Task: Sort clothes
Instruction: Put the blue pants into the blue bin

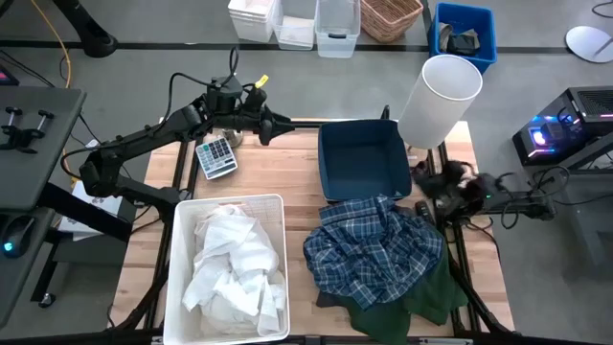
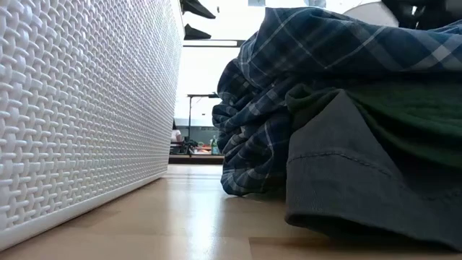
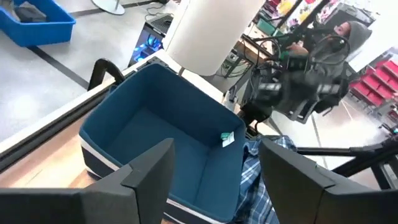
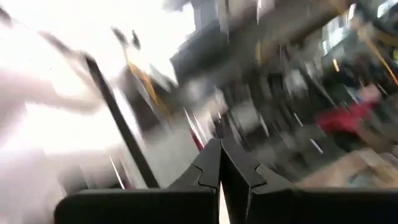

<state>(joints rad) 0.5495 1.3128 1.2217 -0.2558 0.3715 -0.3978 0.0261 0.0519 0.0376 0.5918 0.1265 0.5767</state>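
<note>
Presently, contents of the wooden counter (image 1: 287, 172), left to right:

Left hand (image 1: 278, 126): hovered over the far edge of the counter, pointing toward the blue bin; its fingers (image 3: 146, 168) stood apart with nothing between them.

Calculator (image 1: 216, 156): lay on the counter just below the left arm, no part of the sorting.

White plastic bin (image 1: 179, 251): stood at the near left. White garments (image 1: 233, 268) lay heaped inside, filling most of it. Judged the finished share of the job.

Dark blue square bin (image 1: 362, 158): stood at the far centre, nothing in it but a small tag (image 3: 227, 138) on its inner wall. Judged still awaiting its share.

Blue-and-white plaid shirt (image 1: 374, 246): lay crumpled on the counter, touching the blue bin's near wall, topmost of the unsorted pile.

Dark green garment (image 1: 426, 292): lay beneath the plaid shirt, showing at the near right.

Dark grey garment (image 2: 339, 173): lay lowest in the pile, its hemmed edge resting on the counter in the low view.

White cylinder (image 1: 439, 99): stood upright on the counter near its far right corner.

Right hand (image 1: 426, 172): sat at the right edge of the counter, beside the blue bin and above the pile; its fingers (image 4: 208, 165) were pressed together, empty.

Progress, as judged: whites done; three coloured pieces left, none yet in the blue bin.
</note>
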